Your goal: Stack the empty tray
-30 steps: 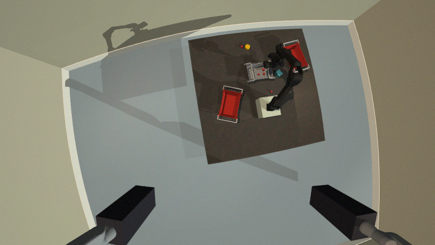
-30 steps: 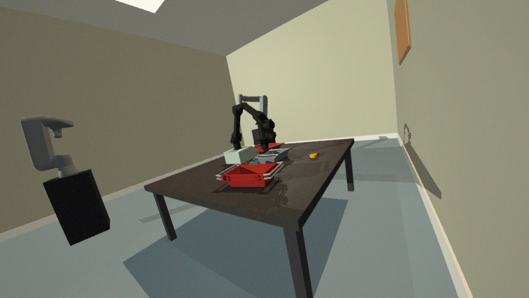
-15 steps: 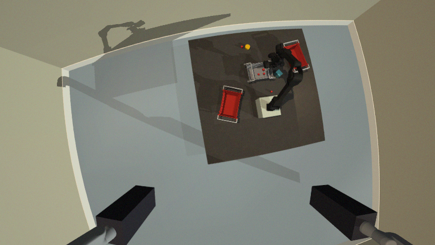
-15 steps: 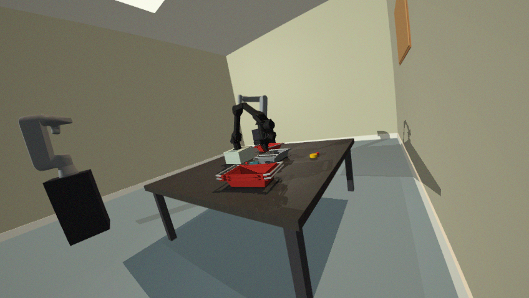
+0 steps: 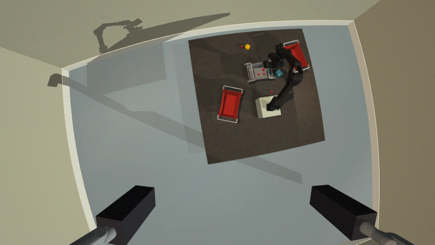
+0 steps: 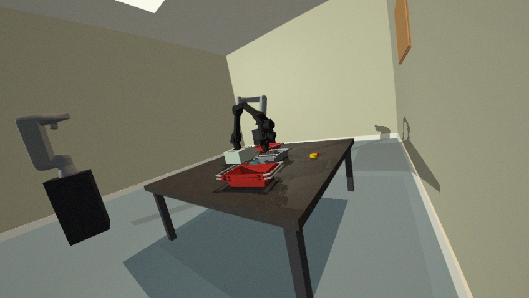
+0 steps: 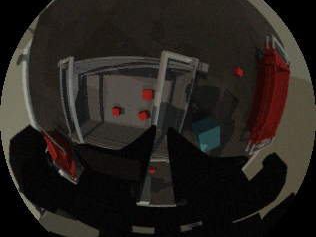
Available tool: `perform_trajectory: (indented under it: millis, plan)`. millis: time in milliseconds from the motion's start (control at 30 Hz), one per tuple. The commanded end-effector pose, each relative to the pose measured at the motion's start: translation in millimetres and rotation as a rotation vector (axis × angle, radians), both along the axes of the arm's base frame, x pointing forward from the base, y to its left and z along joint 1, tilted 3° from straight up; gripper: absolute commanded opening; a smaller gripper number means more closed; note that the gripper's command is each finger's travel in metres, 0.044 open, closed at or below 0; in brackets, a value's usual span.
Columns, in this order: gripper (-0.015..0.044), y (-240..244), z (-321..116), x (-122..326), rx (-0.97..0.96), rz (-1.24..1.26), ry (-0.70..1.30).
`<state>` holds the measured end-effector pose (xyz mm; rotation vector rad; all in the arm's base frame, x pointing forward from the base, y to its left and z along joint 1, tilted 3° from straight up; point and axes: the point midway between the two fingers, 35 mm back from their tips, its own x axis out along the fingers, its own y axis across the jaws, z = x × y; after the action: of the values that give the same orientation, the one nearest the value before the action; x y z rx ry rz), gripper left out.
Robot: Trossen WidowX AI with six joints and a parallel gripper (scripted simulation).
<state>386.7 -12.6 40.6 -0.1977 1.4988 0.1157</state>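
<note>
The loaded tray (image 5: 256, 69) (image 6: 271, 159) (image 7: 134, 62) is clear grey, upright, with small red blocks (image 7: 147, 94) on its floor. Its left bar (image 7: 74, 99) and right bar (image 7: 160, 86) lie swung in across its top. My gripper (image 5: 267, 64) (image 6: 265, 149) (image 7: 161, 129) is slightly open and empty, its tips close to the right bar's near end. One empty red tray (image 5: 230, 103) (image 7: 62, 154) stands upright to the left; another (image 5: 297, 56) (image 6: 247, 181) (image 7: 270, 94) stands to the right. Their bars are out over their ends. My arm partly covers the right one in the top view.
A teal block (image 5: 278, 73) (image 7: 206, 134) lies just right of the loaded tray. Loose red blocks (image 5: 271, 91) (image 7: 238, 72) lie on the table. A yellow disc (image 5: 247, 46) (image 6: 313, 155) lies behind the loaded tray. The pale base box (image 5: 264, 112) (image 6: 232, 157) stands in front.
</note>
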Motion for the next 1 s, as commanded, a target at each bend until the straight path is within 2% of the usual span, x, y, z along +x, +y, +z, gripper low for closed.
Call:
perform_trajectory:
  millis: [0,167,367,467,500,533,733,967]
  plan:
    - [0.0157,0,0,0,0.000,0.000,0.000]
    - [0.0289,2,34,4,0.000,0.000,-0.001]
    - [0.0440,6,126,-6,0.001,0.000,0.000]
    - [0.0440,7,148,-13,0.001,0.000,0.000]
    - [0.0440,9,114,-3,0.001,0.004,-0.001]
    - [0.0440,19,112,-4,0.003,0.003,0.000]
    - [0.0440,118,85,-32,0.018,-0.004,0.017]
    - [0.0440,221,57,-103,0.036,-0.013,0.021]
